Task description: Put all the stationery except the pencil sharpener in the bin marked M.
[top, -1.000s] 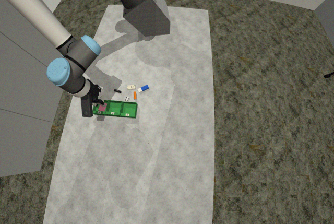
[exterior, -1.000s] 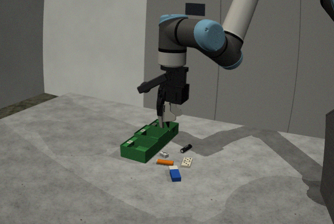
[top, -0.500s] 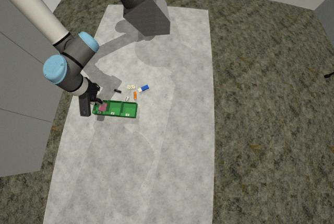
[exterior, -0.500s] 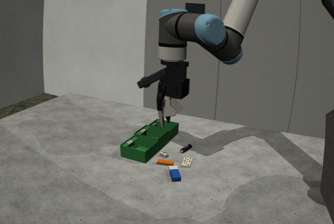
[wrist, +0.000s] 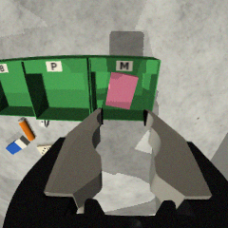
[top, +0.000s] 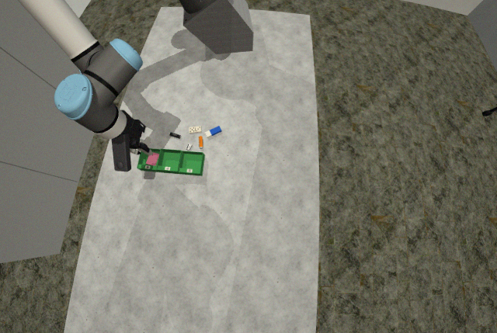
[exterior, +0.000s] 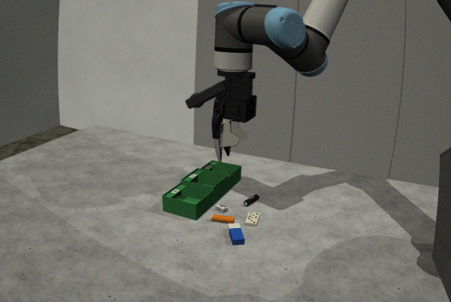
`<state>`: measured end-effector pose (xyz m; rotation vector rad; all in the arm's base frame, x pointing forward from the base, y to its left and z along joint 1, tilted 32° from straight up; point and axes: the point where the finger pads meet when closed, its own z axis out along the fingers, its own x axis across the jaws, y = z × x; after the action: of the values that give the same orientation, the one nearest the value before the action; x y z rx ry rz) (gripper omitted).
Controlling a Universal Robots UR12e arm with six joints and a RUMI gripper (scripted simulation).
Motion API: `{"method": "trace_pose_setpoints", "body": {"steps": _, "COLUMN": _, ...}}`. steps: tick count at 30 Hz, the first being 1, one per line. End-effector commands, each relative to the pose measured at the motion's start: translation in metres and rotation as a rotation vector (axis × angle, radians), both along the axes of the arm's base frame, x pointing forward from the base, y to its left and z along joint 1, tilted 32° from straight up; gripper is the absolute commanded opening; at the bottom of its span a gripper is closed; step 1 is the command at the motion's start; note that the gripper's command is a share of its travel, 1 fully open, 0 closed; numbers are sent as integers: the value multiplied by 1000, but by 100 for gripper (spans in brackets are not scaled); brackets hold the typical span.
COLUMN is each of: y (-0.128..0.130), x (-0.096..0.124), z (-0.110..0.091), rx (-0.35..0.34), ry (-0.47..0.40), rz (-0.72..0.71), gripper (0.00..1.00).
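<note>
You see the end effector [wrist: 123, 115] hanging above the near wall of the green bin tray [wrist: 76, 114], its jaws parted a little with nothing between them. The pink eraser [wrist: 122, 89] lies flat on the floor of the compartment marked M, just beyond the fingertips and lower than them, clear of both.

From the exterior view the pink eraser is hidden by the tray's walls, and the labels there are too small for you to read. In the wrist view the third compartment is cut off at the left edge, so only part of its label shows. The top view hides the jaws under the wrist.

The tray [exterior: 215, 186] stands upright on the worktop [exterior: 109, 248], three compartments in a row. M holds the pink eraser; the compartment marked P looks bare inside. Outside the tray, near its long side, lie an orange marker [exterior: 222, 218], a blue-and-white eraser [exterior: 235, 234], a domino [exterior: 251, 218], a small white sharpener-like block [exterior: 221, 207] and a black battery [exterior: 251, 199].
</note>
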<state>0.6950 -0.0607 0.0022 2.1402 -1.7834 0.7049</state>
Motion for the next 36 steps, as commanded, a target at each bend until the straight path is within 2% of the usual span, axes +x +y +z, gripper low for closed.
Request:
{"method": "trace_pose_setpoints", "body": {"steps": 1, "y": 1, "x": 0, "z": 2, "rx": 0, "ry": -1, "rz": 0, "gripper": 28}}
{"method": "trace_pose_setpoints", "body": {"steps": 3, "y": 1, "x": 0, "z": 2, "rx": 0, "ry": -1, "rz": 0, "gripper": 28}}
{"method": "trace_pose_setpoints", "body": {"steps": 4, "y": 6, "x": -5, "z": -2, "rx": 10, "ry": -26, "rz": -42, "gripper": 23}}
{"method": "trace_pose_setpoints", "body": {"steps": 7, "y": 22, "x": -20, "z": -14, "rx": 36, "ry": -92, "rz": -155, "gripper": 23}}
{"method": "trace_pose_setpoints", "body": {"steps": 15, "y": 65, "x": -60, "z": -47, "rx": 81, "ry": -194, "rz": -328, "gripper": 23}}
{"method": "trace_pose_setpoints", "body": {"steps": 17, "y": 65, "x": -60, "z": -47, "rx": 81, "ry": -194, "rz": -328, "gripper": 23}}
{"method": "trace_pose_setpoints", "body": {"steps": 18, "y": 70, "x": -65, "z": -51, "rx": 97, "ry": -230, "rz": -389, "gripper": 23}}
{"method": "trace_pose_setpoints", "body": {"steps": 32, "y": 144, "x": -135, "z": -107, "rx": 172, "ry": -403, "rz": -686, "gripper": 23}}
{"method": "trace_pose_setpoints", "body": {"steps": 34, "y": 144, "x": -135, "z": -107, "rx": 172, "ry": -403, "rz": -686, "gripper": 23}}
{"method": "trace_pose_setpoints", "body": {"steps": 36, "y": 155, "x": -145, "z": -115, "rx": 187, "ry": -447, "rz": -762, "gripper": 23}}
